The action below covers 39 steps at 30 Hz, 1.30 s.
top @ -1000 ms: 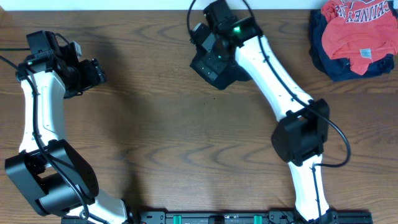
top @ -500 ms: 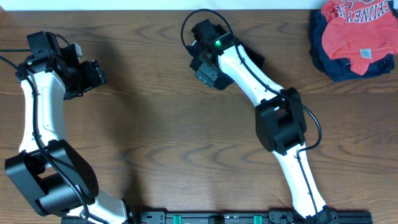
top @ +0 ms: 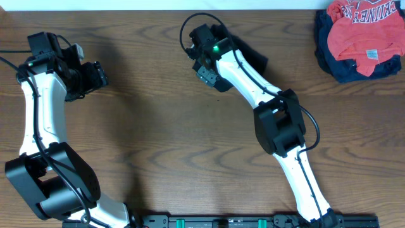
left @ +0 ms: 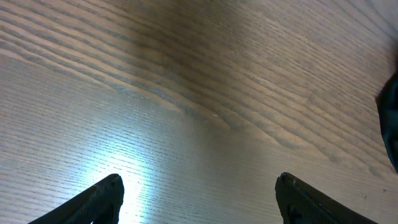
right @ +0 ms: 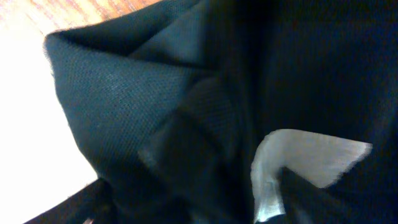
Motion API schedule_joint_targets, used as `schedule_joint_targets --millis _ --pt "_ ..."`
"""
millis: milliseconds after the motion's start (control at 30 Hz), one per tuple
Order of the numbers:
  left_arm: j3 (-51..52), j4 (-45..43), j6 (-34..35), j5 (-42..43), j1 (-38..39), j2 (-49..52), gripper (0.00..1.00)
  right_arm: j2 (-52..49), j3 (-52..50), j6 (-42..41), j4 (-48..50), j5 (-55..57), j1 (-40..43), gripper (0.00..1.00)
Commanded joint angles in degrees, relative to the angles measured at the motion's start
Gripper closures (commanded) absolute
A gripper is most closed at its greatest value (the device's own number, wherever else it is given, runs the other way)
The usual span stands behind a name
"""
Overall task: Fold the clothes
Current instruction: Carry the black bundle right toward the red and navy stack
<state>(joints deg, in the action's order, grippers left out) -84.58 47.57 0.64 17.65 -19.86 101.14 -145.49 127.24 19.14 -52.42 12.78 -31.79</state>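
Observation:
The black garment (top: 253,58) lies bunched at the table's far middle, mostly hidden under my right arm. My right gripper (top: 206,63) sits right on it. In the right wrist view the black fabric (right: 155,93) fills the frame, and its white neck label (right: 311,155) lies by the right finger. The right gripper's fingers (right: 199,208) are spread apart and pressed into the cloth. My left gripper (top: 98,76) hovers at the far left, open and empty over bare wood (left: 199,199), well away from the garment.
A red shirt with white lettering (top: 357,28) lies on a navy blue garment (top: 329,60) at the far right corner. The table's back edge runs just behind both grippers. The arm bases stand at the front edge.
My right arm has swung left and pulled in over the black garment, and its elbow has moved left. The left arm has not moved.

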Motion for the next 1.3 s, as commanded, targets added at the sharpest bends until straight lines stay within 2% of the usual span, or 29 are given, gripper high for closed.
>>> schedule_joint_targets --millis 0,67,133,167,400,667,933,1167,1267 --pt "0.1 0.2 0.4 -0.3 0.0 -1.4 0.2 -4.2 -0.7 -6.0 -0.2 -1.0 -1.6 0.46" --pt "0.1 0.2 0.4 -0.3 0.0 -1.4 0.2 -3.9 -0.5 -8.1 0.0 0.9 -1.6 0.74" --pt "0.1 0.2 0.4 -0.3 0.0 -1.4 0.2 -3.3 -0.2 -9.2 -0.4 2.5 -1.5 0.93" --pt "0.1 0.2 0.4 -0.3 0.0 -1.4 0.2 -2.8 0.0 -9.4 -0.9 3.4 -1.3 0.99" --pt "0.1 0.0 0.5 -0.3 0.0 -1.4 0.2 5.9 0.5 -8.9 -3.3 10.6 -0.2 0.99" --pt "0.1 -0.3 0.5 -0.3 0.0 -1.4 0.2 21.4 0.5 1.3 -2.8 10.3 4.0 0.99" --pt "0.1 -0.6 0.5 -0.3 0.0 -1.4 0.2 30.9 0.5 19.5 -2.4 9.4 9.7 0.99" --pt "0.1 -0.5 0.5 -0.3 0.0 -1.4 0.2 32.8 0.5 47.8 -2.6 9.7 17.9 0.99" --pt "0.1 -0.5 0.5 -0.3 0.0 -1.4 0.2 32.7 0.5 54.1 -1.6 8.4 23.1 0.99"
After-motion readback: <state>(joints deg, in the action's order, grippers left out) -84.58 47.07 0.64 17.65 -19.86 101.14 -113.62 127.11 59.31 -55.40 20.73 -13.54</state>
